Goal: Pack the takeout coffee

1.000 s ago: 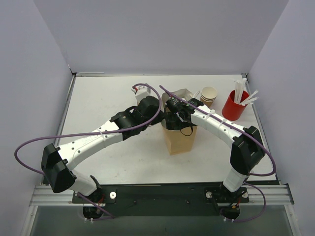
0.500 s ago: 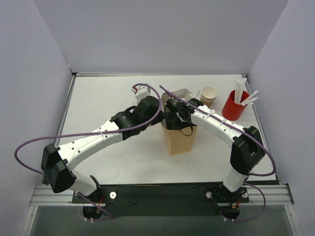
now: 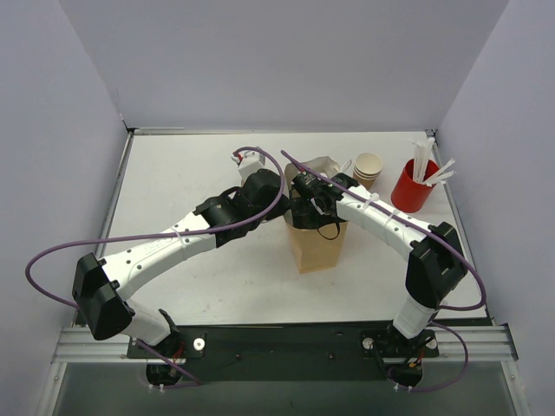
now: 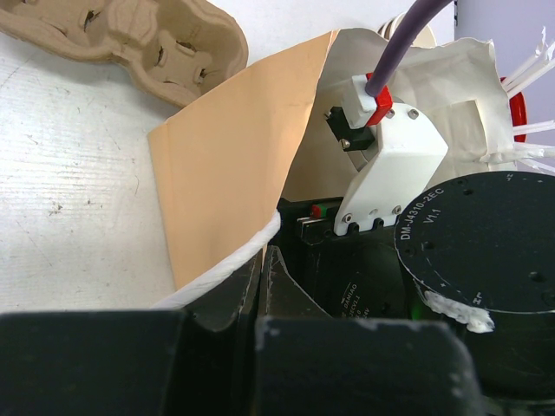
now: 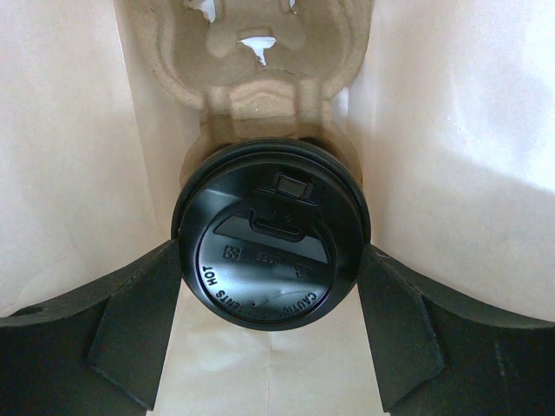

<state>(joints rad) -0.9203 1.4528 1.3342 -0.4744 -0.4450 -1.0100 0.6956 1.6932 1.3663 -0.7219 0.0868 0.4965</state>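
Note:
The takeout coffee (image 5: pixel 269 277) shows in the right wrist view as a black lid seen from above, down inside a tan paper bag (image 3: pixel 316 247). My right gripper (image 5: pixel 270 256) is shut on it, with a finger pressed against each side of the lid. Just beyond the cup, inside the bag, sits a brown pulp carrier (image 5: pixel 260 69). My left gripper (image 4: pixel 263 260) is shut on the bag's white twisted handle (image 4: pixel 230 260) at the bag's rim (image 4: pixel 225 165). From above, both wrists meet over the bag mouth, and the cup is hidden.
A stack of tan paper cups (image 3: pixel 368 169) and a red cup with white straws (image 3: pixel 414 185) stand at the back right. Another pulp carrier (image 4: pixel 130 35) lies on the table behind the bag. Grey walls close in the table on three sides.

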